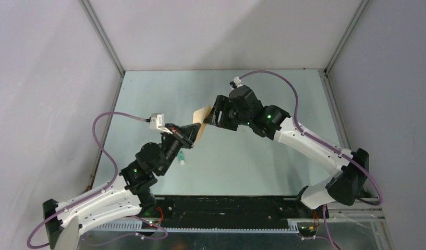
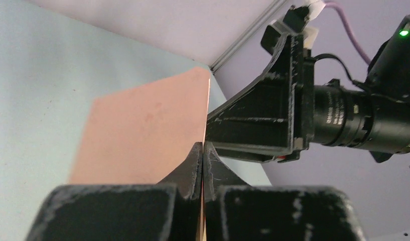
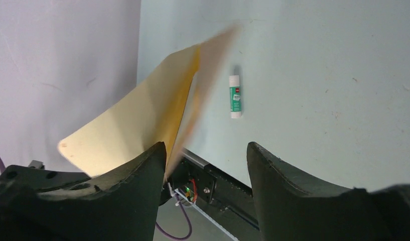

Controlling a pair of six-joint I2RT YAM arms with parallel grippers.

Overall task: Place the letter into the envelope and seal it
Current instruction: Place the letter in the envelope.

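Observation:
The tan envelope (image 1: 201,130) hangs in the air above the middle of the table, with my left gripper (image 1: 192,131) shut on its lower edge. In the left wrist view its peach-tan face (image 2: 142,130) rises from the pinched jaws of the left gripper (image 2: 203,145). In the right wrist view the envelope's paler cream flap (image 3: 142,115) is spread away from the blurred tan body (image 3: 202,85). My right gripper (image 3: 207,148) is open, its left finger (image 3: 142,170) against the flap's base. In the top view the right gripper (image 1: 209,117) meets the envelope's upper edge. I cannot make out the letter as a separate sheet.
A green and white glue stick (image 3: 235,95) lies on the pale table (image 1: 263,156), below the left gripper in the top view (image 1: 182,158). Grey walls close in the left, right and back. A black rail (image 1: 226,205) runs along the near edge between the arm bases.

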